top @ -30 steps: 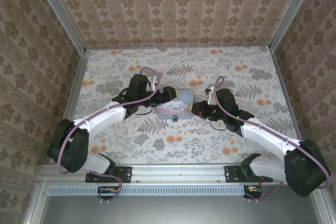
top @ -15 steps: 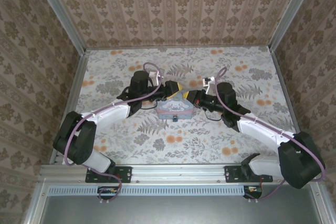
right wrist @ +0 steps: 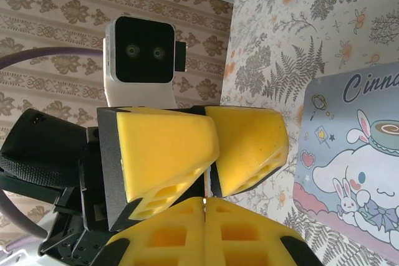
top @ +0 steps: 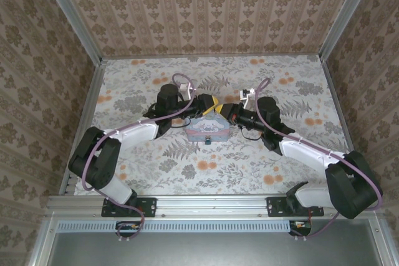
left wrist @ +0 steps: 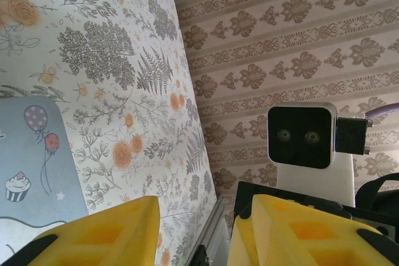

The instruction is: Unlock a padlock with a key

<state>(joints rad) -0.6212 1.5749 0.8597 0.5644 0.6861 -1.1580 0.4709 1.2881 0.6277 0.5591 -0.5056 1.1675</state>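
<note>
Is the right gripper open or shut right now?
Shut: the right gripper has its two yellow fingers pressed together, no gap between them.

Beige-brown striped damask wallpaper [top: 212,10] covered the back and side walls. Tabletop [top: 299,154] was papered in grey ferns and orange blossoms. Aluminium rail [top: 206,207] ran along near edge; metal posts [top: 70,14] framed corners. Light was soft and even.

I work inside a small test booth, a lab rig dressed up to look homely. Panels of striped damask wallpaper [top: 212,10] close off the left, right and far sides, framed by bare aluminium posts [top: 70,14]. The tabletop [top: 206,172] wears a floral print. My mounting rail [top: 212,205], plain extruded metal, runs along the near edge.
</note>
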